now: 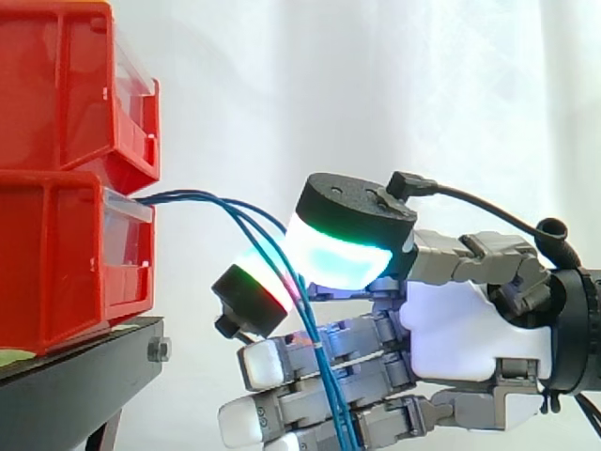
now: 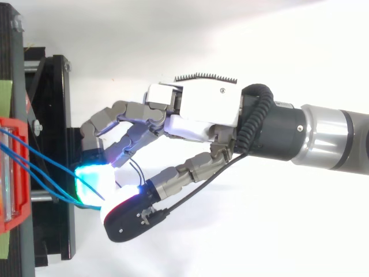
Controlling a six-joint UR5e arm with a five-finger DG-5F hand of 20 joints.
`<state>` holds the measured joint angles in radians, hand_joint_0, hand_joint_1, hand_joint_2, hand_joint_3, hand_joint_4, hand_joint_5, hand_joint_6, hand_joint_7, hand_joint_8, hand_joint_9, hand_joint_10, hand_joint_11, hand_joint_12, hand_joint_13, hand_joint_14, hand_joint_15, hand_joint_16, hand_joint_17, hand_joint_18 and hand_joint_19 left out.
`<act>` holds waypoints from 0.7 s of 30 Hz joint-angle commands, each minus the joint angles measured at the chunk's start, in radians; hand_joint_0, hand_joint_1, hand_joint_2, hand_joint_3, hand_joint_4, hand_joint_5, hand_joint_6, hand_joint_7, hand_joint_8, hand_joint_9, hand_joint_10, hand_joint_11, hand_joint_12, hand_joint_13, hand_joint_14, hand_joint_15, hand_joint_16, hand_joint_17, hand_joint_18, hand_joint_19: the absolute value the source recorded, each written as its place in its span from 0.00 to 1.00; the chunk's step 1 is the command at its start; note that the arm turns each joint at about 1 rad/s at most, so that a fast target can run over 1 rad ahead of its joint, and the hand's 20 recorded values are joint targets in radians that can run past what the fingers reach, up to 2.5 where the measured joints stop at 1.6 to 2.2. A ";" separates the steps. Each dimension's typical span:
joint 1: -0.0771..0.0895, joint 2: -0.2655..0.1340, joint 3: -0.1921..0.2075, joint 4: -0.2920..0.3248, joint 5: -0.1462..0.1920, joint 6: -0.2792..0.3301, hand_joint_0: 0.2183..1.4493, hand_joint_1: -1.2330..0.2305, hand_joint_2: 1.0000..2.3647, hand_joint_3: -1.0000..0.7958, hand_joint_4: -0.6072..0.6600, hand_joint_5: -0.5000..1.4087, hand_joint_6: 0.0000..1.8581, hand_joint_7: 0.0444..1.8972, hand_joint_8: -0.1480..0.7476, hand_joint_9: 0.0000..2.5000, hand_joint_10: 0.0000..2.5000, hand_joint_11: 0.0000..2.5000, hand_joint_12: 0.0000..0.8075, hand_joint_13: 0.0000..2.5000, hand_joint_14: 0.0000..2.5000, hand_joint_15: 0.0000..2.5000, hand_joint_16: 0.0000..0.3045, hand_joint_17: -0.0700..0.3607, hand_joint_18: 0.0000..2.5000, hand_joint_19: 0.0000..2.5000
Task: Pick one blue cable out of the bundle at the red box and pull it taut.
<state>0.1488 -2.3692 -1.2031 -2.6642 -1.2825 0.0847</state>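
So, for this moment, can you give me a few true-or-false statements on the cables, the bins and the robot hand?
1. The blue cables come out of the front of the lower red bin. True.
2. The blue cables are stretched straight and taut. False: they curve out of the bin and droop down past the robot hand.
3. In the side view, the robot hand reaches in from the right. True.
4. The lower red bin rests on a white table. False: it sits on a black stand.
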 commanded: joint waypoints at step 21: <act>0.000 -0.001 -0.001 0.000 0.002 0.007 0.34 0.17 0.00 0.28 0.47 0.13 0.52 0.49 0.43 0.26 0.00 0.26 0.44 0.27 0.00 0.11 0.14 0.39 0.26 0.10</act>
<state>0.1481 -2.3696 -1.2031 -2.6633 -1.2816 0.0920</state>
